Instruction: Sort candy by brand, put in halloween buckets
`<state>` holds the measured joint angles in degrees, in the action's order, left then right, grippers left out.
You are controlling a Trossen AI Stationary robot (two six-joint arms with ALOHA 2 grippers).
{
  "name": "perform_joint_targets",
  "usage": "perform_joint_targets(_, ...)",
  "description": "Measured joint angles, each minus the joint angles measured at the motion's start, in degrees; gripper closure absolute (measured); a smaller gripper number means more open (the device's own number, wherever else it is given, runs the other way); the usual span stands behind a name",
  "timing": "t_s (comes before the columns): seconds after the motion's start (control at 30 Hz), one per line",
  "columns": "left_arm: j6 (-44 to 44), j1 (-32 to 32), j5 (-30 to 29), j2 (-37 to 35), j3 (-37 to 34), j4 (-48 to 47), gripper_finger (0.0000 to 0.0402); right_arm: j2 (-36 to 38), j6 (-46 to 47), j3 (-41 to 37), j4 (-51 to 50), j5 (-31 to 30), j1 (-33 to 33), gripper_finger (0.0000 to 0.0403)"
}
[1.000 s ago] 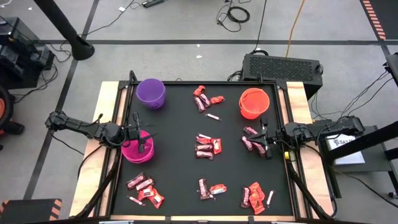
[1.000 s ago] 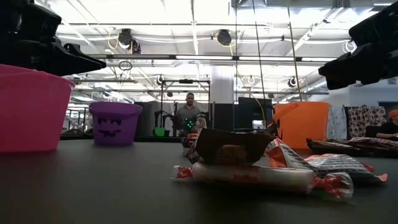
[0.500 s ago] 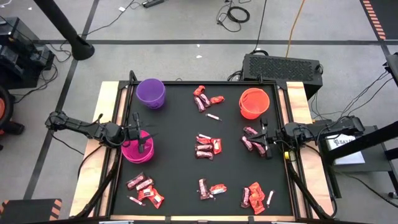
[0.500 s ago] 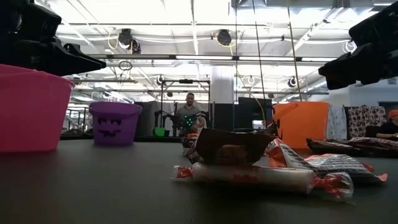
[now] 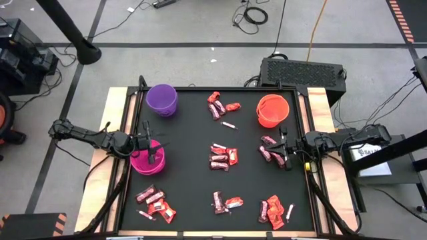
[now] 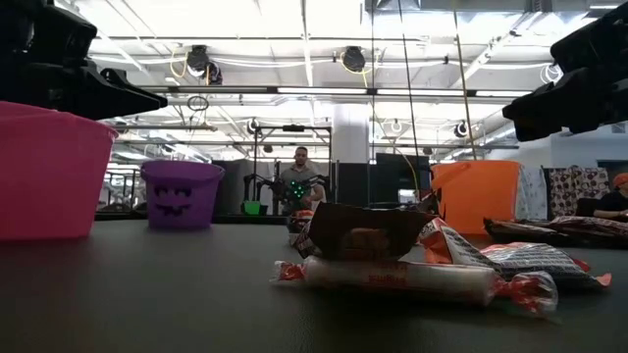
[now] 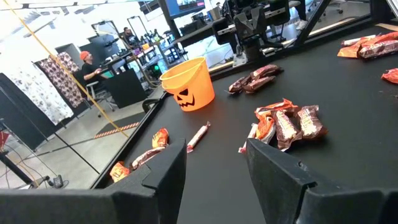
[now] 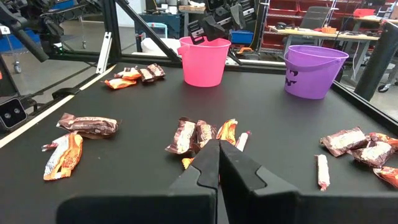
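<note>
Two dark arms work a black counter [image 5: 193, 180] strewn with candy. The left end effector [image 5: 152, 142] hovers over the open mouth of the pink bucket [image 5: 143, 163] at the counter's left edge, its fingers [image 7: 163, 177] spread apart and holding nothing; the right wrist view shows it poised just above the pink rim. The purple bucket [image 5: 162, 99] stands at the far left corner, the orange bucket [image 5: 271, 110] at the far right. The right end effector [image 5: 285, 147] sits at the right edge, nearer than the orange bucket, its fingers [image 8: 205, 165] pressed together and empty, with a small cluster of dark bars [image 5: 269, 152] lying just to its left. More candy lies in separate heaps: a centre pile [image 5: 223, 157] midway between the two end effectors, a far pile [image 5: 221, 105] between the purple and orange buckets with a thin stick [image 5: 229, 125] just in front of it, a near-left pile [image 5: 155, 204] in front of the pink bucket, a near-centre pile [image 5: 226, 202], and a near-right pile [image 5: 273, 209] of orange-red packets. In the low view a person [image 6: 298, 179] stands in the room beyond the counter.
</note>
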<state>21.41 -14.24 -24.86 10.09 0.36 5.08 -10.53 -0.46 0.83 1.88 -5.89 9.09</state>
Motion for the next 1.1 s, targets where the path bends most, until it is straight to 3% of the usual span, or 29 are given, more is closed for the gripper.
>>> perform_joint_targets(0.6, 0.11, 0.01, 0.01, 0.02, 0.00, 0.63, 0.0226, 0.01, -1.71, -0.06, 2.74, -1.68, -0.10, 0.0399)
perform_joint_targets(0.83, -13.24, 0.00, 1.04, 0.01, 0.00, 0.59, 0.0226, -0.01, 5.39, -0.06, 10.23, -2.24, -0.10, 0.0399)
perform_joint_targets(1.0, -23.93, 0.02, -0.68, 0.00, 0.00, 2.84, 0.0226, -0.10, 3.41, -0.06, 16.79, -6.51, -0.10, 0.0399)
perform_joint_targets(1.1, -25.03, 0.02, 0.31, 0.00, 0.00, 7.57, 0.0226, -0.66, 1.58, -0.04, 19.48, -9.02, -0.12, 0.0399)
